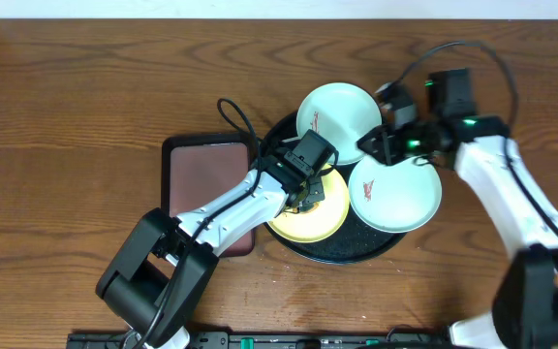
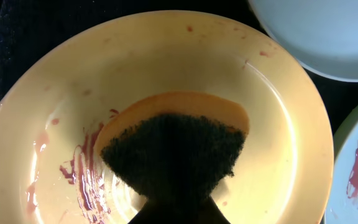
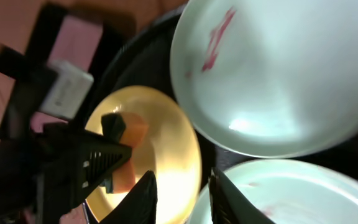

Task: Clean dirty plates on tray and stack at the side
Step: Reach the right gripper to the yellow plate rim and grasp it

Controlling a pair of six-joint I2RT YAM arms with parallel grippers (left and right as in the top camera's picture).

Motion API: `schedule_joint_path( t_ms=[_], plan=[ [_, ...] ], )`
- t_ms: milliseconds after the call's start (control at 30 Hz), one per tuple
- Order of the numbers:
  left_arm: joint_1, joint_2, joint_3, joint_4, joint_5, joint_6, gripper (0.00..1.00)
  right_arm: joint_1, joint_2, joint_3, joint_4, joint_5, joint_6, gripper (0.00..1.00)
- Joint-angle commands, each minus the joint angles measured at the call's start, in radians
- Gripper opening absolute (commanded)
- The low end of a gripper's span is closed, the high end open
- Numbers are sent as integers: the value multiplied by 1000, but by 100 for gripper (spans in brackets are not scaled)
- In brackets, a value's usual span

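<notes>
The black tray (image 1: 361,248) holds three plates. The yellow plate (image 1: 320,221) lies at its left and fills the left wrist view (image 2: 166,56), with red smears on its left side. My left gripper (image 1: 308,190) is shut on an orange sponge (image 2: 179,140), its dark scouring face turned up over that plate. One mint plate (image 1: 337,114) lies at the back and another mint plate (image 1: 400,194) at the right; both carry a red smear. My right gripper (image 1: 381,145) is open, its fingers (image 3: 182,193) hovering over the front right edge of the back mint plate.
A rectangular maroon tray (image 1: 201,179) with a black rim lies on the wooden table left of the black tray, partly under my left arm. The right arm's cables arch over the back right of the table.
</notes>
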Motion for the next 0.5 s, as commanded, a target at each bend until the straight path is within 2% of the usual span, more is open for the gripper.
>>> schedule_joint_path(
  t_ms=[0, 100, 467],
  plan=[
    [4, 4, -2, -2, -13, 7, 7, 75, 70, 18, 11, 28, -14, 28],
    [4, 4, -2, -2, -13, 7, 7, 113, 117, 18, 16, 151, 3, 28],
    [4, 4, -2, -2, -13, 7, 7, 185, 203, 17, 40, 200, 4, 28]
  ],
)
